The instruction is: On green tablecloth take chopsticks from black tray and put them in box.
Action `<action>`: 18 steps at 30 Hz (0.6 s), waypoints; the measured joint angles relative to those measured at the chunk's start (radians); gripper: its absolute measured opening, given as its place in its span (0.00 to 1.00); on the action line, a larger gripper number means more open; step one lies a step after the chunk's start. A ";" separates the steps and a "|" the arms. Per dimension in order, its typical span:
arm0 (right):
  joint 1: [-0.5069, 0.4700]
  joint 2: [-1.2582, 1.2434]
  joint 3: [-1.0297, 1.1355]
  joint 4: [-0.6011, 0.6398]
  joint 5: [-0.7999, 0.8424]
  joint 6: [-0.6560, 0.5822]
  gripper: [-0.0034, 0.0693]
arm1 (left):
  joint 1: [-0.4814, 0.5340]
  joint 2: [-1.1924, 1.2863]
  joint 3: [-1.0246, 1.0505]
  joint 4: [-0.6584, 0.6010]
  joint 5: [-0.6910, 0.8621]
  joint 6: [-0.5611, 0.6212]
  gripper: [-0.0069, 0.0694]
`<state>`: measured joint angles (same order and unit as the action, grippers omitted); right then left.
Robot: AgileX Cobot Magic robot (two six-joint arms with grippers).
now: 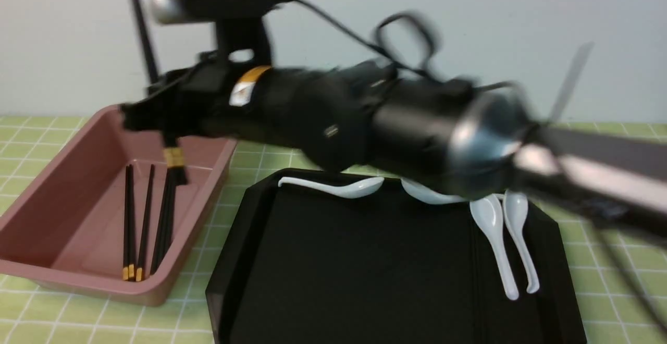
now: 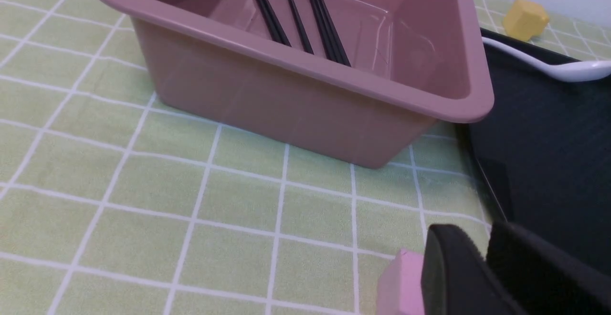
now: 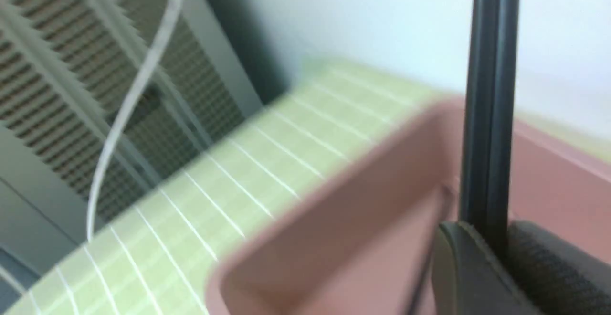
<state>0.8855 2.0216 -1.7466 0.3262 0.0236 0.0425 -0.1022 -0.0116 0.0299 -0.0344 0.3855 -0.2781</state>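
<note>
Right gripper point(image 3: 491, 241): jaws narrow, closed on a pair of long black chopsticks point(image 3: 488, 114), which ran side by side between the fingertips. In the front view the pair stood steeply, slightly tilted, its plain length rising above the jaws and its yellow-orange bands hanging below them, over the box.

Right arm point(image 1: 333, 109): blurred, stretched from the robot's right across the far part of the tray to the jaws.

Box point(image 1: 57, 276): dusty-pink tub, deep, rolled rim, below the right jaws. Inside lay further black chopsticks point(image 1: 143, 219), loosely lengthwise, several with yellow-orange ends towards the robot; the exact count under the held pair could not be told.

Black tray point(image 1: 365, 260): matte, cut-off corners, to the robot's right of the right jaws and lower. Four white spoons point(image 1: 490, 216) lay on it, two along the far edge and two at the right side, partly behind the arm. Thin dark lines beside them, too dark to identify.

Left gripper point(image 2: 477, 253): fingertips near each other, free of any visible chopstick; whether fully shut, could not be told. Just beside them, a pink block point(image 2: 403, 284), partly hidden. Beyond them, the box and the tray edge; farther off, a yellow cube point(image 2: 525, 19).

Green tablecloth point(image 2: 229, 200): white grid, beneath box and tray.
</note>
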 joint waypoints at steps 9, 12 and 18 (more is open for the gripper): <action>0.031 0.298 -0.152 0.010 -0.125 0.020 0.36 | 0.000 0.000 0.000 0.000 0.000 0.000 0.27; 0.029 0.315 -0.156 0.010 -0.087 0.021 0.45 | 0.000 0.000 0.000 0.000 0.000 0.000 0.27; -0.003 0.261 -0.160 -0.019 0.137 0.004 0.46 | 0.000 0.000 0.000 0.000 0.000 0.000 0.28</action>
<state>0.8828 2.2826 -1.9065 0.3074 0.1607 0.0460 -0.1022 -0.0116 0.0299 -0.0344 0.3855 -0.2781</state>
